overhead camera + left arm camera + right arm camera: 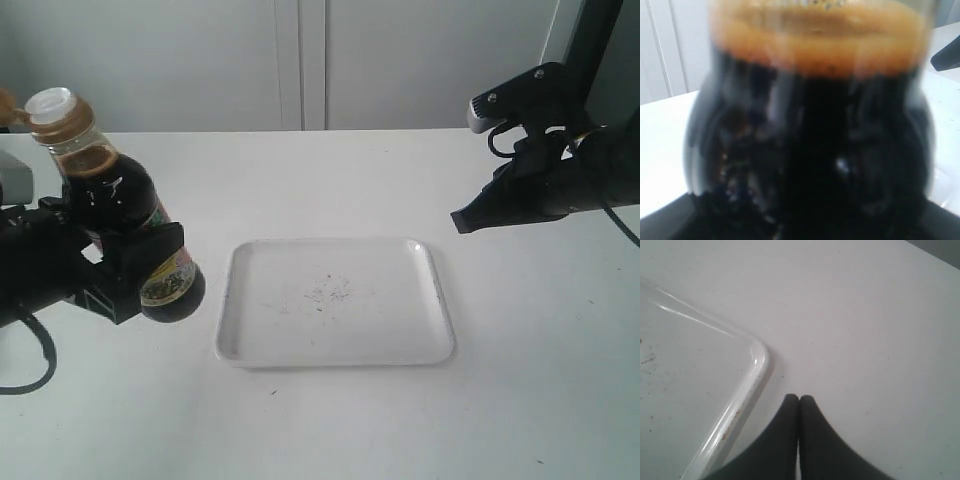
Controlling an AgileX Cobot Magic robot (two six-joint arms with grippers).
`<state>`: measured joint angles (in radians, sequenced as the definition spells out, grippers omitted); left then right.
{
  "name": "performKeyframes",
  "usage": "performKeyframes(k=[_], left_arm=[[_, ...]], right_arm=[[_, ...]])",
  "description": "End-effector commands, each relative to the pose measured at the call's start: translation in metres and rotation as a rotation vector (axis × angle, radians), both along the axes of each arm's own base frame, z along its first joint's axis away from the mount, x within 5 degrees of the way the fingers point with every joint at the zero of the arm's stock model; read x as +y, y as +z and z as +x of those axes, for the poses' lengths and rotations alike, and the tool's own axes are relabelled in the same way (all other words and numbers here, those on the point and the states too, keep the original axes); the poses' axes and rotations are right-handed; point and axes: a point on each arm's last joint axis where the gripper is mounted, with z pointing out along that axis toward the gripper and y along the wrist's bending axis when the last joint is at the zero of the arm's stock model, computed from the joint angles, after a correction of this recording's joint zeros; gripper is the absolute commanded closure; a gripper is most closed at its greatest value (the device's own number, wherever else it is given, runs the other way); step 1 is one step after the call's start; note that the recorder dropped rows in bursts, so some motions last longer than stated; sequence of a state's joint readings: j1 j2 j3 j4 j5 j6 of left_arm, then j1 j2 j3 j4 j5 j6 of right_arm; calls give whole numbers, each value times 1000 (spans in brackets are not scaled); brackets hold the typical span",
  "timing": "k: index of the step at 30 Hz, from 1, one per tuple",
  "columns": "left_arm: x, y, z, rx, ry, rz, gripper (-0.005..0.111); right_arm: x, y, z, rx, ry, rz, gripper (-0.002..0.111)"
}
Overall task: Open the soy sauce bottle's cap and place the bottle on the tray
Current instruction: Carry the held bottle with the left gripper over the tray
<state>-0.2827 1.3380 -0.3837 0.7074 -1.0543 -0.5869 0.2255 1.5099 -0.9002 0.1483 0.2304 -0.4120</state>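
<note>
My left gripper is shut on the soy sauce bottle and holds it in the air at the left, neck leaning up and left. The golden-brown cap is flipped back off the white spout, at the picture's left edge. In the left wrist view the bottle fills the picture, dark liquid topped with brown foam. The white tray lies flat mid-table, to the right of the bottle, with nothing on it. My right gripper is shut and empty, just off the tray's far right corner.
A white table carries everything, with pale cabinet doors behind it. Faint dark scuffs mark the tray's middle. A black slanting post stands at the back right.
</note>
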Motion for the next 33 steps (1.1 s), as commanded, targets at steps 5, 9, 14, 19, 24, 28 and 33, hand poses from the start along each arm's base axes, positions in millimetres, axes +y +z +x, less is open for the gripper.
performKeyframes(k=[5,9,14,19,24,28,33], left_arm=[[-29,31,12,-62,-28,-76,107],[-45,24,22,-38,-66,-80,107],[-66,15,34,-28,-108,-54,107],[-84,9,42,-25,-123,-49,107],[-103,3,52,-16,-144,-45,107],[-116,-2,61,-13,-158,-49,107],[-129,-6,71,-11,-172,-54,107]], right_arm=[[-2,0,1,-13,6,-17,108],[-2,0,1,-14,8,-21,108],[-3,-1,0,-12,15,-32,108],[-3,0,1,-18,19,-40,108],[-10,-3,3,-8,-3,-42,108],[-23,-11,8,19,-48,-44,108],[-27,-20,13,34,-62,-48,108]])
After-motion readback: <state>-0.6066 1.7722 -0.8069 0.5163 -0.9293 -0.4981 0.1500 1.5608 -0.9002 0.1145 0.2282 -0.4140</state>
